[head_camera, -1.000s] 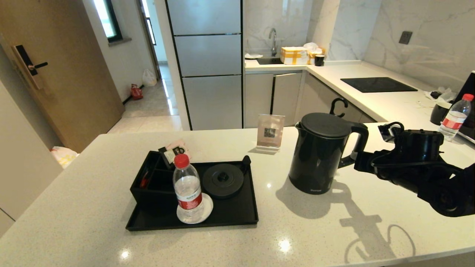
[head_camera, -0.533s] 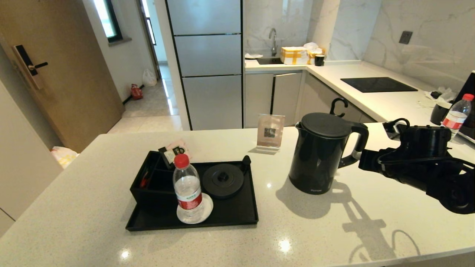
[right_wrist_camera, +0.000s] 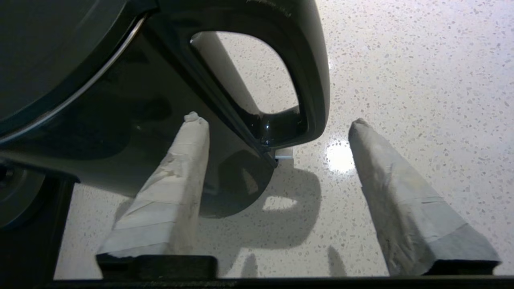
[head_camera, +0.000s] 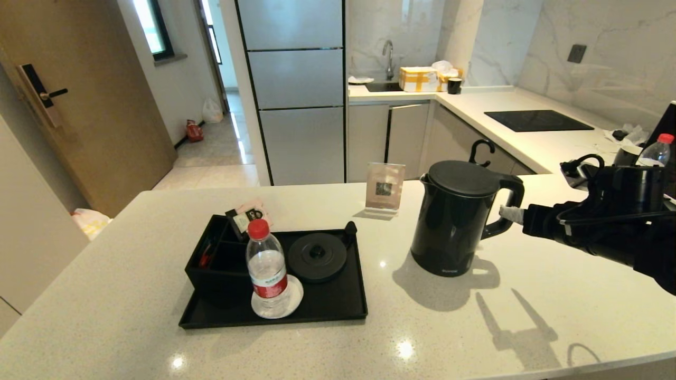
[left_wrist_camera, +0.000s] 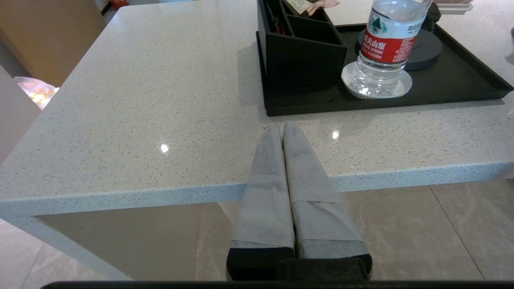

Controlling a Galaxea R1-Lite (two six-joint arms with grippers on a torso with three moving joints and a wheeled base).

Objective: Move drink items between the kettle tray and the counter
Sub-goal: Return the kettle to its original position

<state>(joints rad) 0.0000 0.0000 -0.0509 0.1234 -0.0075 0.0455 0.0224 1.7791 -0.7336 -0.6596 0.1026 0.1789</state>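
Note:
The tall glossy black kettle point(head_camera: 454, 219) stands upright on the pale speckled counter point(head_camera: 132, 253), to the right of the black kettle tray point(head_camera: 338, 306). Its loop handle point(right_wrist_camera: 309, 80) points at my right gripper point(head_camera: 511, 214). That gripper point(right_wrist_camera: 277, 120) is open. The handle's lower end sits level with the fingertips point(right_wrist_camera: 192, 128), which do not touch it. The round kettle base point(head_camera: 317, 256) on the tray is bare. My left gripper point(left_wrist_camera: 281, 128) is shut on nothing, parked at the counter's front edge near the tray point(left_wrist_camera: 461, 80).
A red-capped water bottle point(head_camera: 266, 269) stands on a coaster on the tray, beside the compartmented box point(head_camera: 211, 269). A small sign stand point(head_camera: 384, 190) is behind the kettle. Another bottle point(head_camera: 655, 153) and the black hob point(head_camera: 536, 120) lie far right.
My right arm has pulled back to the right and risen a little, so its fingers have drawn away from the kettle handle. The kettle, tray and bottle have stayed put.

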